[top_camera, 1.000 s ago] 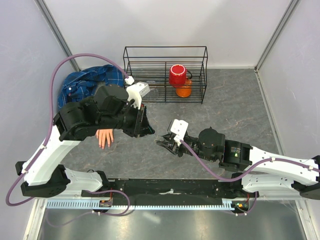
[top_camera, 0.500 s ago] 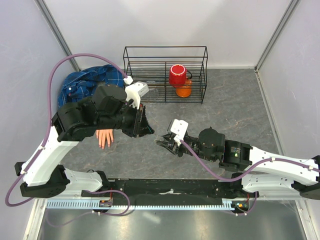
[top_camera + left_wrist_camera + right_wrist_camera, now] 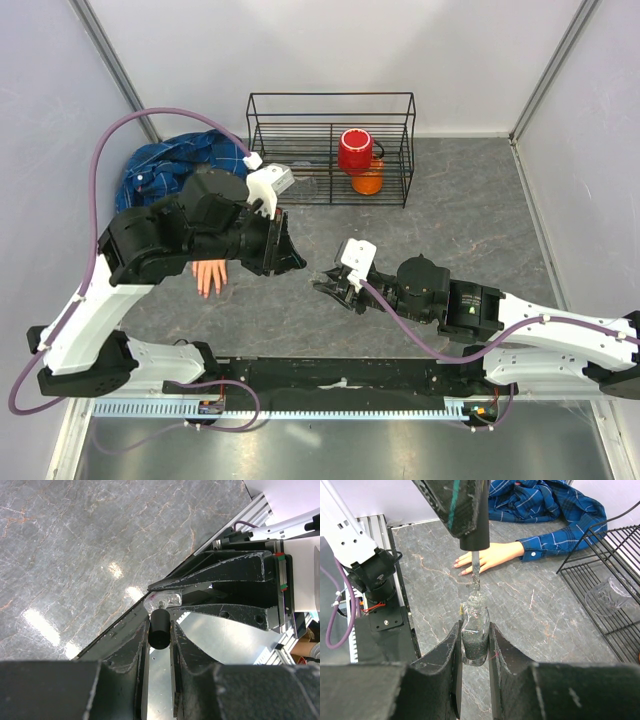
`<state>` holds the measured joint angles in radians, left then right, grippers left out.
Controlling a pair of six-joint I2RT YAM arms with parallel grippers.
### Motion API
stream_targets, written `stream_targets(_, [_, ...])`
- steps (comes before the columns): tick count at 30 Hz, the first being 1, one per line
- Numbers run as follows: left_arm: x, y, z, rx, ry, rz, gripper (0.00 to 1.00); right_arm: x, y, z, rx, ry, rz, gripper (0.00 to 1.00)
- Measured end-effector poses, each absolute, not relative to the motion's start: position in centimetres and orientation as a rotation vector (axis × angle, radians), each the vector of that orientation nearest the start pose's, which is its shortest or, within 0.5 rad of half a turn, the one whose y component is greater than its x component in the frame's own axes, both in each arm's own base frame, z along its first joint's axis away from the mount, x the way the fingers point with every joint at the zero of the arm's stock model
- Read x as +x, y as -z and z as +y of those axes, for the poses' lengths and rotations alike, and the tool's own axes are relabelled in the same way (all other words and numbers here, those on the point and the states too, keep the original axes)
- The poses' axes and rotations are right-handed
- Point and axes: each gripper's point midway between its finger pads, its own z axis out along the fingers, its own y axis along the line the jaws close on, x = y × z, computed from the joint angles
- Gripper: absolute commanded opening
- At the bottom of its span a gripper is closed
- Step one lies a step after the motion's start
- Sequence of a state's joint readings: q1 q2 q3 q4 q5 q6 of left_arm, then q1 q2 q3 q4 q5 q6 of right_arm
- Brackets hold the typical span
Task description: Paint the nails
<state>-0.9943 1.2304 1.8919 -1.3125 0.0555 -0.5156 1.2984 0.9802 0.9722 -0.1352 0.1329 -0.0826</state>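
Well, the left gripper (image 3: pixel 160 626) pinches one black brush cap (image 3: pixel 476 537), brush tip at the mouth of one small glass bottle (image 3: pixel 475 642) clamped in the right gripper (image 3: pixel 326 285). The left arm hides the wrist of the single peach fake hand (image 3: pixel 209 272); the nails (image 3: pixel 207 292) rest on the grey marble table (image 3: pixel 470 200), at the left. Behind stands one black wire basket (image 3: pixel 330 96) with one red cup (image 3: pixel 355 150). Since before, only the left arm has shifted slightly left.

Left hand (image 3: pixel 298 265) and right hand (image 3: pixel 322 287) both clamped tight, tips nearly meeting, arms bent inward.

Nails (image 3: pixel 458 564): tiny, paint unclear, tipping peach fake hand (image 3: pixel 492 556) lying palm-down, blue plaid sleeve (image 3: pixel 545 547) attached.
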Motion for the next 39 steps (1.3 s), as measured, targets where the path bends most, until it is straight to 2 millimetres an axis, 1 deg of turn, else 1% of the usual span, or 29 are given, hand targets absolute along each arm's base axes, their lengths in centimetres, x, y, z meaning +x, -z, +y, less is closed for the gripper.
stream_targets(14, [11.7,-38.8,-23.3,0.585,0.859,2.273,0.02,12.2,-31.4,33.7,-1.048,-0.782,1.429,0.0])
stream_targets(17, [12.0,-38.9,-23.1,0.571,0.84,2.268,0.02,12.2,-31.1,33.6,-1.046,-0.784,1.427,0.0])
stream_targets(20, [12.7,-39.0,-22.6,0.537,0.798,2.252,0.02,12.1,-31.1,33.4,-1.04,-0.786,1.422,0.0])
stream_targets(23, [14.0,-39.4,-21.3,0.463,0.708,2.215,0.02,12.3,-31.4,33.1,-1.006,-0.789,1.405,0.0])
stream_targets(26, [15.5,-40.0,-19.4,0.371,0.609,2.159,0.02,12.7,-31.7,32.5,-0.945,-0.788,1.391,0.0])
stream_targets(28, [16.6,-39.9,-17.8,0.296,0.533,2.116,0.02,13.2,-32.1,32.2,-0.895,-0.779,1.382,0.0])
stream_targets(31, [18.0,-38.3,-15.7,0.21,0.411,2.11,0.02,14.2,-32.7,32.0,-0.829,-0.754,1.375,0.0])
stream_targets(33, [19.5,-36.7,-14.3,0.129,0.337,2.128,0.02,14.8,-33.2,32.0,-0.784,-0.735,1.369,0.0])
stream_targets(36, [21.9,-33.2,-12.3,0.024,0.208,2.184,0.02,15.8,-33.4,32.2,-0.75,-0.703,1.366,0.0])
stream_targets(39, [24.1,-28.5,-10.8,-0.05,0.088,2.278,0.02,16.7,-32.7,32.5,-0.751,-0.664,1.377,0.0])
